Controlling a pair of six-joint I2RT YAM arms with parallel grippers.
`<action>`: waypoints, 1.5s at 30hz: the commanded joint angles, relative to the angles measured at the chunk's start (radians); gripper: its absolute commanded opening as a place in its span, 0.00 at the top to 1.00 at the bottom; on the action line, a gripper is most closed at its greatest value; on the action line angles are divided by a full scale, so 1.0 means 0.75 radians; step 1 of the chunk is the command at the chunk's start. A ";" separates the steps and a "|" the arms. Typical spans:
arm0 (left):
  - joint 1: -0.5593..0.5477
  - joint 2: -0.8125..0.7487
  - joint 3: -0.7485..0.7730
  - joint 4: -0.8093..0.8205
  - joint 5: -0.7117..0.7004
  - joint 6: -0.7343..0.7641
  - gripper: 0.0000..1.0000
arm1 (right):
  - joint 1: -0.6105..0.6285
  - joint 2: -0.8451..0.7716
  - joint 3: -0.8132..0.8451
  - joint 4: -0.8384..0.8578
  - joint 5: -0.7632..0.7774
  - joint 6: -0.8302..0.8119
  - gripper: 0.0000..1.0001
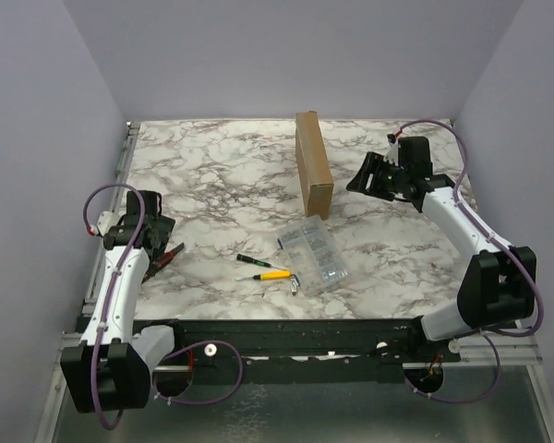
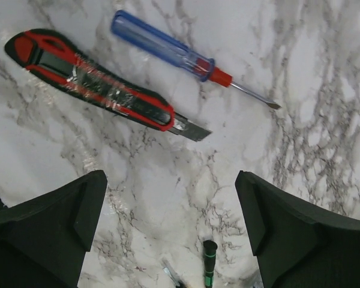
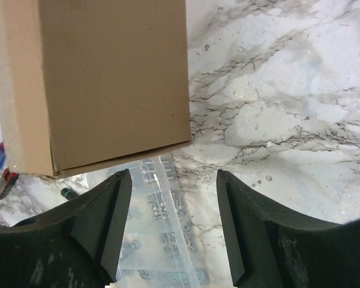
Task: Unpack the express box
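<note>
Top external: the express box (image 1: 313,163) is standing on edge by the clear case (image 1: 315,256); left gripper (image 2: 170,186) and right gripper (image 3: 173,180) are hanging open, empty.

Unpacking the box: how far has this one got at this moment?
Done: nothing visible; the cardboard box stands on edge, flap apparently shut. In hand: nothing; the left gripper hovers open near the utility knife, the right gripper open near the box. Left: opening it and emptying it.

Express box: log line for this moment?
express box: standing on edge, untouched | left gripper: open, near utility knife | right gripper: open, facing box
</note>
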 commanded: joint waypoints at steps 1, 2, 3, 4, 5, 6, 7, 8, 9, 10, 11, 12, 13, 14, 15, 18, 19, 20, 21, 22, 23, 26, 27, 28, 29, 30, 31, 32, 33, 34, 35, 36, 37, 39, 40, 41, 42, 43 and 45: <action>0.085 0.127 -0.067 -0.179 -0.019 -0.306 0.01 | 0.003 -0.085 -0.041 0.071 -0.030 0.018 0.33; 0.111 0.164 -0.081 -0.185 0.001 -0.301 0.01 | 0.001 -0.093 -0.042 0.072 -0.023 0.016 0.33; 0.142 0.192 -0.099 -0.170 0.034 -0.283 0.01 | 0.002 -0.098 -0.039 0.069 -0.018 0.014 0.33; 0.169 0.210 -0.116 -0.147 0.065 -0.273 0.01 | 0.002 -0.100 -0.037 0.067 -0.015 0.010 0.33; 0.196 0.216 -0.136 -0.126 0.080 -0.269 0.01 | 0.003 -0.103 -0.035 0.064 -0.013 0.007 0.33; 0.220 0.216 -0.156 -0.107 0.075 -0.268 0.02 | 0.003 -0.106 -0.035 0.061 -0.004 0.004 0.33; 0.244 0.214 -0.168 -0.093 0.053 -0.271 0.02 | 0.002 -0.109 -0.035 0.060 0.007 0.000 0.33; 0.266 0.210 -0.181 -0.082 0.028 -0.277 0.02 | 0.001 -0.112 -0.034 0.053 0.020 -0.004 0.33; 0.290 0.209 -0.192 -0.070 0.015 -0.278 0.02 | 0.001 -0.114 -0.033 0.048 0.032 -0.008 0.33; 0.317 0.209 -0.209 -0.045 0.019 -0.272 0.02 | 0.002 -0.118 -0.033 0.046 0.043 -0.011 0.33; 0.346 0.215 -0.225 -0.016 0.034 -0.262 0.02 | 0.003 -0.122 -0.033 0.046 0.050 -0.014 0.33; 0.374 0.228 -0.235 0.012 0.055 -0.253 0.02 | 0.003 -0.122 -0.032 0.046 0.054 -0.013 0.33; 0.398 0.246 -0.244 0.036 0.076 -0.240 0.02 | 0.002 -0.121 -0.031 0.046 0.056 -0.014 0.33; 0.419 0.269 -0.244 0.056 0.092 -0.229 0.02 | 0.002 -0.116 -0.029 0.045 0.054 -0.015 0.33; 0.437 0.295 -0.242 0.069 0.102 -0.215 0.02 | 0.003 -0.112 -0.029 0.044 0.051 -0.015 0.33; 0.477 0.353 -0.243 0.134 0.147 -0.192 0.01 | 0.002 -0.094 -0.027 0.036 0.053 -0.018 0.33; 0.481 0.367 -0.242 0.147 0.155 -0.192 0.01 | 0.002 -0.089 -0.025 0.036 0.054 -0.020 0.33; 0.482 0.376 -0.241 0.153 0.157 -0.198 0.01 | 0.001 -0.086 -0.024 0.033 0.058 -0.020 0.33; 0.481 0.384 -0.242 0.157 0.160 -0.204 0.01 | 0.002 -0.083 -0.022 0.032 0.060 -0.021 0.33; 0.481 0.391 -0.245 0.165 0.159 -0.208 0.01 | 0.003 -0.078 -0.020 0.032 0.065 -0.023 0.33; 0.482 0.396 -0.250 0.176 0.160 -0.214 0.01 | 0.001 -0.075 -0.018 0.031 0.071 -0.024 0.33; 0.485 0.425 -0.258 0.210 0.177 -0.222 0.01 | 0.001 -0.058 -0.014 0.028 0.078 -0.026 0.33; 0.485 0.437 -0.261 0.221 0.178 -0.226 0.01 | 0.002 -0.053 -0.012 0.025 0.077 -0.027 0.33; 0.486 0.449 -0.265 0.234 0.178 -0.224 0.02 | 0.002 -0.047 -0.010 0.023 0.079 -0.028 0.33; 0.485 0.462 -0.268 0.247 0.177 -0.224 0.02 | 0.002 -0.043 -0.009 0.019 0.078 -0.028 0.33; 0.485 0.473 -0.274 0.257 0.175 -0.222 0.06 | 0.002 -0.041 -0.006 0.017 0.080 -0.028 0.33; 0.485 0.479 -0.277 0.264 0.174 -0.219 0.12 | 0.001 -0.040 -0.006 0.015 0.081 -0.030 0.33; 0.486 0.482 -0.283 0.272 0.177 -0.215 0.16 | 0.001 -0.041 -0.006 0.014 0.079 -0.029 0.33; 0.484 0.481 -0.291 0.276 0.181 -0.212 0.21 | 0.003 -0.041 -0.004 0.009 0.079 -0.030 0.33; 0.486 0.477 -0.301 0.279 0.185 -0.211 0.25 | 0.003 -0.043 -0.004 0.006 0.079 -0.030 0.33; 0.486 0.468 -0.312 0.281 0.187 -0.208 0.28 | 0.002 -0.046 -0.003 0.004 0.080 -0.028 0.33; 0.485 0.458 -0.321 0.282 0.196 -0.202 0.31 | 0.003 -0.051 -0.002 0.002 0.083 -0.027 0.33; 0.484 0.448 -0.330 0.281 0.203 -0.195 0.33 | 0.003 -0.058 -0.003 -0.001 0.088 -0.026 0.33; 0.476 0.421 -0.356 0.283 0.223 -0.183 0.40 | 0.003 -0.081 -0.009 -0.003 0.106 -0.022 0.33; 0.464 0.406 -0.367 0.283 0.228 -0.183 0.44 | 0.002 -0.092 -0.013 -0.003 0.113 -0.021 0.33; 0.447 0.393 -0.377 0.283 0.232 -0.185 0.46 | 0.003 -0.103 -0.014 -0.006 0.119 -0.024 0.33; 0.429 0.378 -0.386 0.284 0.238 -0.192 0.48 | 0.002 -0.111 -0.014 -0.012 0.124 -0.023 0.33; 0.405 0.366 -0.394 0.285 0.245 -0.201 0.49 | 0.003 -0.118 -0.013 -0.023 0.128 -0.026 0.33; 0.359 0.347 -0.406 0.292 0.263 -0.220 0.55 | 0.003 -0.129 -0.011 -0.040 0.142 -0.027 0.33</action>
